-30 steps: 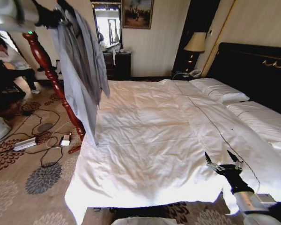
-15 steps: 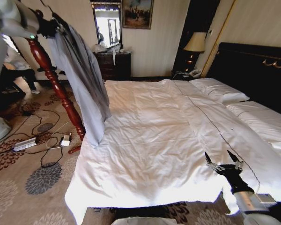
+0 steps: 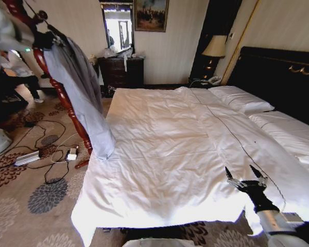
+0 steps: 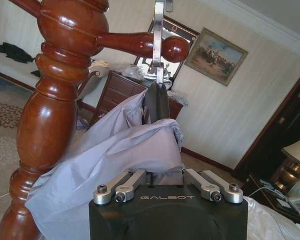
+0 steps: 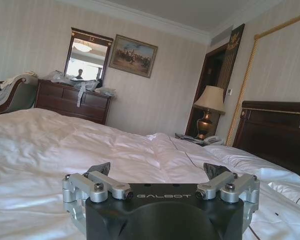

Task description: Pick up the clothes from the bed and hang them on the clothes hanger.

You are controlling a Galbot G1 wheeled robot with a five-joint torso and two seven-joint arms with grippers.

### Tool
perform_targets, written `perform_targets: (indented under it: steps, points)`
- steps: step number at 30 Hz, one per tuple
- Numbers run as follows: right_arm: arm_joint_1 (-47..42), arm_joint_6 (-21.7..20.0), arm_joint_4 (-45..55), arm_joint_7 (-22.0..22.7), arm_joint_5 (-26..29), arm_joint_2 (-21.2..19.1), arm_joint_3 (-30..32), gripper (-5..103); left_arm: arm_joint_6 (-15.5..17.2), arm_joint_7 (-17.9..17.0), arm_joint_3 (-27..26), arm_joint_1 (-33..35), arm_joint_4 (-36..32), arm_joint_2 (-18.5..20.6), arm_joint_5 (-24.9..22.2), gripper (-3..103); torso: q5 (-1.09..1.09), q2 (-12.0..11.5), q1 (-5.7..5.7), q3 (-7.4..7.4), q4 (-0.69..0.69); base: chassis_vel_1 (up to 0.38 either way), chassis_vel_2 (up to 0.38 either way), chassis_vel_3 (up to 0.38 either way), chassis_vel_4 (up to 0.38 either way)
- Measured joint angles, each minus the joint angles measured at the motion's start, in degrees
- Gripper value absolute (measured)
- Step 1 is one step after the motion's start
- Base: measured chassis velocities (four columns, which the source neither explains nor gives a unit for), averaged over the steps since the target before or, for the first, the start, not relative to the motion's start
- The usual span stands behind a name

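- Fingers of the right gripper (image 3: 245, 177) stand spread apart with nothing between them, low in the lower right of the head view, hovering well above the white sheet at the near side of the bed (image 3: 170, 154); the arm looks idle.
- Bedding is a plain white sheet, wrinkled but bare of clothing, with white pillows (image 3: 242, 99) toward the black headboard (image 3: 283, 77) at the right.
- Floor at lower left is patterned carpet strewn with cables and a power strip (image 3: 28, 158).
- Hanging beside the bed's left edge, the clothes (image 3: 82, 98) drape from the upper left of the frame down to about mattress height, apart from the sheet or barely brushing it; I cannot tell which.
- Left gripper (image 4: 165, 172) sits high at upper left, clenched on the bunched collar of the garment and the clothes hanger (image 4: 156, 100) inside it.
- The hanger's silver hook (image 4: 159, 20) rises beside a peg of the turned wooden coat stand (image 4: 55, 100); whether it rests on the peg is unclear.
- Judging by its folds, the fabric is thin, light and limp, so it should slide off sloped shoulders easily; holding at the hanger's neck seems the safest grip.
- Farther off: a dark dresser (image 3: 127, 71) under a mirror (image 3: 118, 25), a framed painting (image 3: 151, 14), and a bedside lamp (image 3: 215, 49).
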Motion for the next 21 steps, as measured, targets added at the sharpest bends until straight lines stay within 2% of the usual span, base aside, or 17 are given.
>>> perform_targets:
  steps: [6,8,21]
  points:
    - [0.0,0.0,0.0,0.0,0.0,0.0,0.0,100,0.0,2.3,2.0,-0.5,2.8,-1.2,1.6,17,0.02,0.0,0.01,0.0,-0.04,0.0,0.0,0.0,0.0]
    - [0.0,0.0,0.0,0.0,0.0,0.0,0.0,100,0.0,2.9,2.2,-0.7,4.3,-2.2,2.5,17,0.01,0.0,0.01,0.0,-0.02,0.0,0.0,0.0,0.0]
    - [0.0,0.0,0.0,0.0,0.0,0.0,0.0,100,0.0,3.4,1.3,0.3,6.4,-4.9,4.2,17,0.01,0.0,0.01,0.0,-0.02,0.0,0.0,0.0,0.0]
